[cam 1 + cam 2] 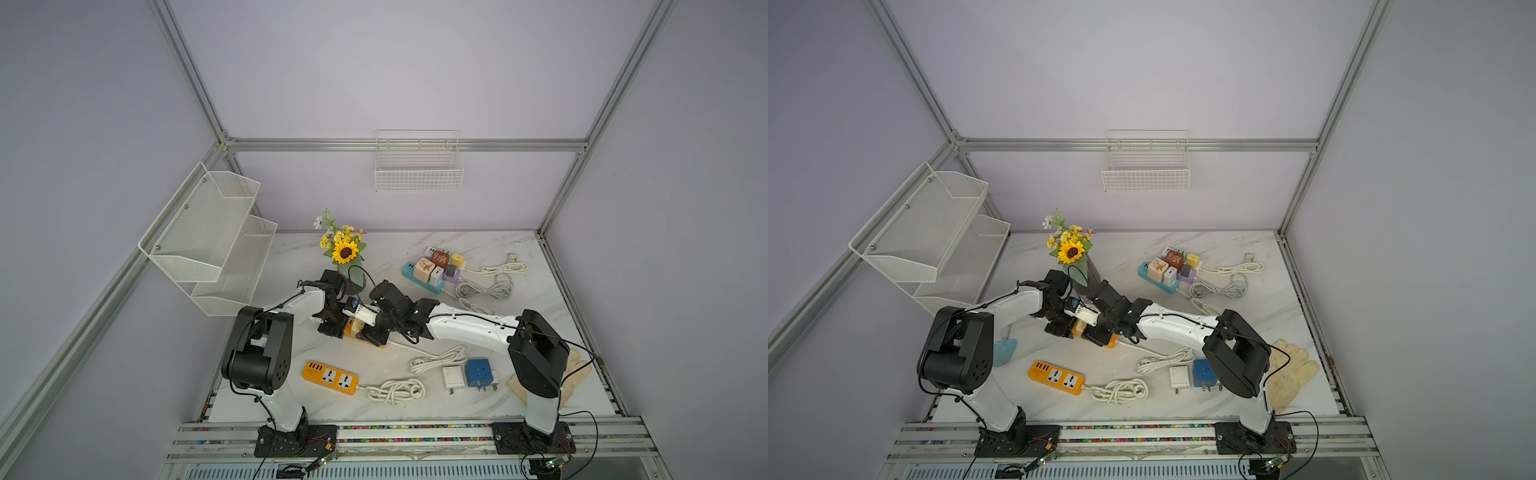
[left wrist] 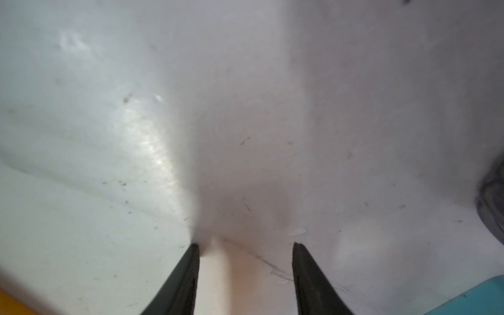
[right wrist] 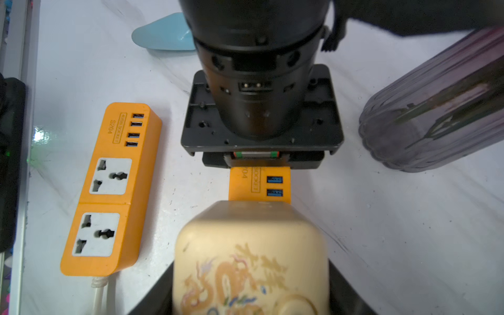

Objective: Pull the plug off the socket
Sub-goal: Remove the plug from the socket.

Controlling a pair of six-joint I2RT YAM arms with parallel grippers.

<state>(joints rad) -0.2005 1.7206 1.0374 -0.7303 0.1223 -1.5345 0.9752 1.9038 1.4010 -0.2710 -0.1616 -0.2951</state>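
**Both tools closed: one on the orange strip, one on its plug**

I'm looking at a white marble-patterned tabletop (image 1: 490, 245) inside a lavender-walled booth framed in aluminium rails. Far left, a white mesh shelf (image 1: 208, 232) hangs on the side wall, and a wire basket (image 1: 419, 174) hangs on the back wall. Near the centre, the left gripper (image 2: 245, 246) is clenched across the USB end of the orange power strip (image 3: 259, 185), glossy plastic printed with "SOCKET". The plug (image 3: 245, 226), a rounded cream cube with a faded dragon drawing, sits on top of that strip, its prongs hidden from me. The right gripper (image 3: 251, 270) grasps the plug, a black finger on each flank. Beside them lies a spare strip (image 3: 109, 191) marked "S204", with four USB ports and two white outlets. A ribbed smoky vase (image 3: 436, 109) stands close by. Far right, a pale glove (image 1: 1293, 365) lies by the arm's base.
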